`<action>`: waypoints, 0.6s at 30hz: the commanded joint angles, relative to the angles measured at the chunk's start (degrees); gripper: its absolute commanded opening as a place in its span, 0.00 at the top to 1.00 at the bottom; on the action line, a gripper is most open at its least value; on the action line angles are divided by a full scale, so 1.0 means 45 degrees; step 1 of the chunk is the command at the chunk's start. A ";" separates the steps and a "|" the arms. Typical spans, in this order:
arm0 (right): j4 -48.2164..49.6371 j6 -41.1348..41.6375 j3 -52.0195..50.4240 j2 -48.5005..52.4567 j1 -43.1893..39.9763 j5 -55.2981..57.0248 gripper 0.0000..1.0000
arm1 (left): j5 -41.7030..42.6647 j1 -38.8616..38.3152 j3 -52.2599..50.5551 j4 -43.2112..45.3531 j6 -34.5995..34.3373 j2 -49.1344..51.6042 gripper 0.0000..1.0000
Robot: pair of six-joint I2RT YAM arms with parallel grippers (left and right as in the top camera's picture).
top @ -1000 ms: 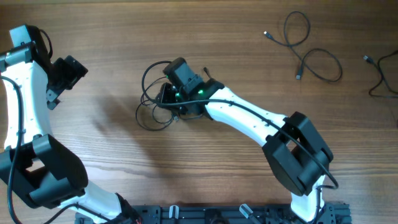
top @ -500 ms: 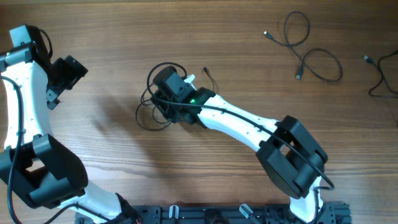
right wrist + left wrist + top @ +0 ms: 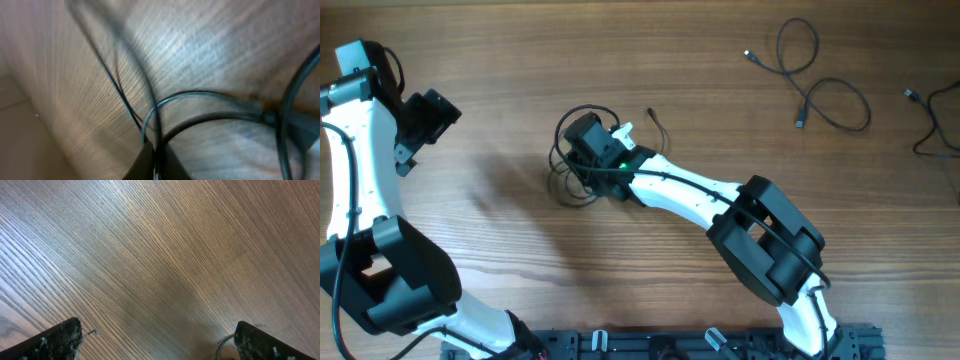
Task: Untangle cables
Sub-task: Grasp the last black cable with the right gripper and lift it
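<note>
Looking down from overhead, we see our right gripper [image 3: 582, 150] pressed into the knotted bundle of thin black cables [image 3: 565, 178], left of centre on the brown wooden table [image 3: 700, 60]. Its wrist view shows the fingertips [image 3: 145, 162] pinched together on one strand. Our left gripper [image 3: 160, 340], upper left in the overhead frame, hangs spread wide, holding nothing. A looped black cord [image 3: 807, 90] and another black cord [image 3: 932, 118] lie well apart in the upper right.

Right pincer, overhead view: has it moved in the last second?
Yes. The right pincer, at the tangled cables, shifted left, away from the loose cable at upper right, which stayed put.
</note>
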 commanded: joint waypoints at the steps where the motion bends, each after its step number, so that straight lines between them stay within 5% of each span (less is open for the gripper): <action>1: 0.0049 -0.3342 -0.0063 0.0350 0.0034 0.1049 0.96 | 0.0102 0.0034 -0.0087 -0.0005 -0.0121 -0.0034 0.00; 9: 0.0204 -1.3032 0.0486 -0.1287 -0.0272 -0.2909 0.96 | 0.0107 0.0034 -0.0087 -0.0005 -0.0117 -0.0034 0.00; 18: -0.4206 -2.1177 0.2166 -0.6101 -0.0763 -0.4007 0.96 | 0.0102 0.0034 -0.0087 -0.0005 -0.0121 -0.0034 0.00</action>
